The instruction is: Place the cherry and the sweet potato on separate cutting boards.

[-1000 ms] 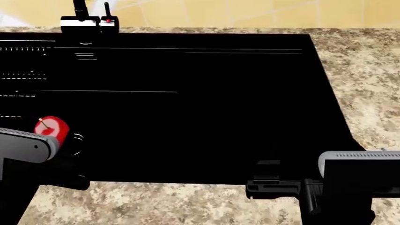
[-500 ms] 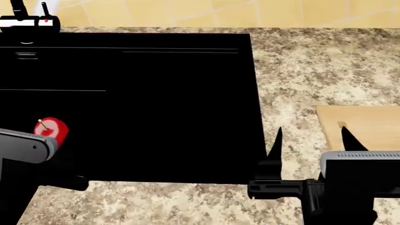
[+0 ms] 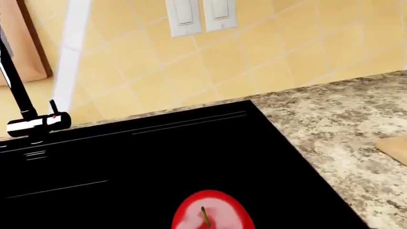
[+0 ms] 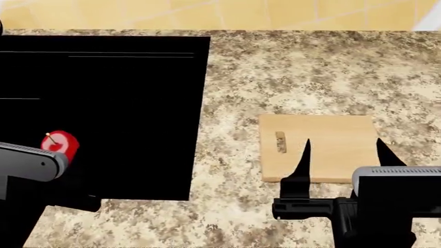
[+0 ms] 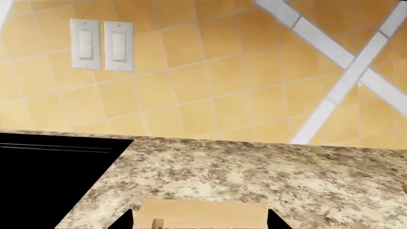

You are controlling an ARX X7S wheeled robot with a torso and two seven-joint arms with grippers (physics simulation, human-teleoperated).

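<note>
The cherry (image 4: pixel 60 144) sits in my left tool (image 4: pixel 65 155), held above the black sink (image 4: pixel 124 119); the fingers themselves are mostly hidden, so I judge the grip from the fruit's place. My right tool (image 4: pixel 342 150) stands wide, its tips over the plain board (image 4: pixel 331 139) lying on the speckled worktop (image 4: pixel 289 72) right of the sink.

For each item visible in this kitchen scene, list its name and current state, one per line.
cherry: held off the surface by the left gripper, over the black sink.
cutting board: flat on the counter, nothing on it.
right gripper: open, empty, at the board's near edge.
left gripper: fingertips hidden.
</note>
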